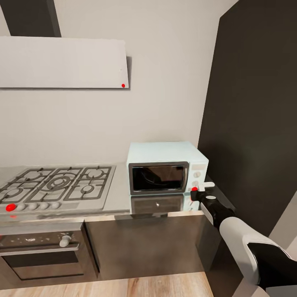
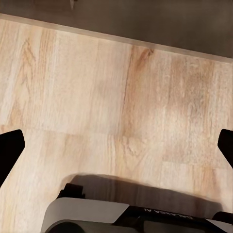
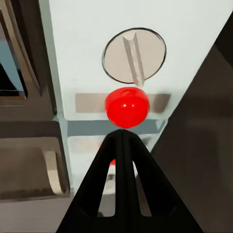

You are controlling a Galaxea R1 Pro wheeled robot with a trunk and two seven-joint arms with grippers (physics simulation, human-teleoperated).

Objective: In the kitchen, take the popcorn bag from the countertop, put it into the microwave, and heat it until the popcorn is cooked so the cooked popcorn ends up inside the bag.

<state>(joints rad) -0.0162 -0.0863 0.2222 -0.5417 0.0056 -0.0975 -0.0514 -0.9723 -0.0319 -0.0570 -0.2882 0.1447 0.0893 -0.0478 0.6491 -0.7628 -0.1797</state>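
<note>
Ahead of me, in the head view, a pale blue-mint microwave (image 1: 167,167) sits on the grey glossy worktop (image 1: 119,194), pushed into the corner beside a tall dark cabinet (image 1: 251,115). Its dark glass door (image 1: 156,177) is closed, and two white knobs and a small red light (image 1: 194,189) sit on the panel at its right. My right arm reaches forward from the lower right of that view, and my right gripper (image 1: 202,190) is at the lower right corner of the microwave's front, right by the red light.

From my right wrist, the jaws are clenched, the two black fingers (image 3: 124,145) pressed together into a single point. Their tip touches or nearly touches the round red light (image 3: 127,108); I cannot tell which. Just beyond it is a white round knob (image 3: 134,56) with a raised ridge across it.

Left of the microwave, a grated gas hob (image 1: 55,183) is set into the worktop, with a steel oven (image 1: 39,247) beneath it and a flat white hood (image 1: 62,62) on the wall above. Dark cabinets run under the worktop.

From my left wrist, the left gripper (image 2: 116,145) hangs over light wood plank floor (image 2: 116,97), its jaws released and spread wide, a black fingertip (image 2: 9,145) at each edge of that picture.

I cannot see the popcorn bag from here.
</note>
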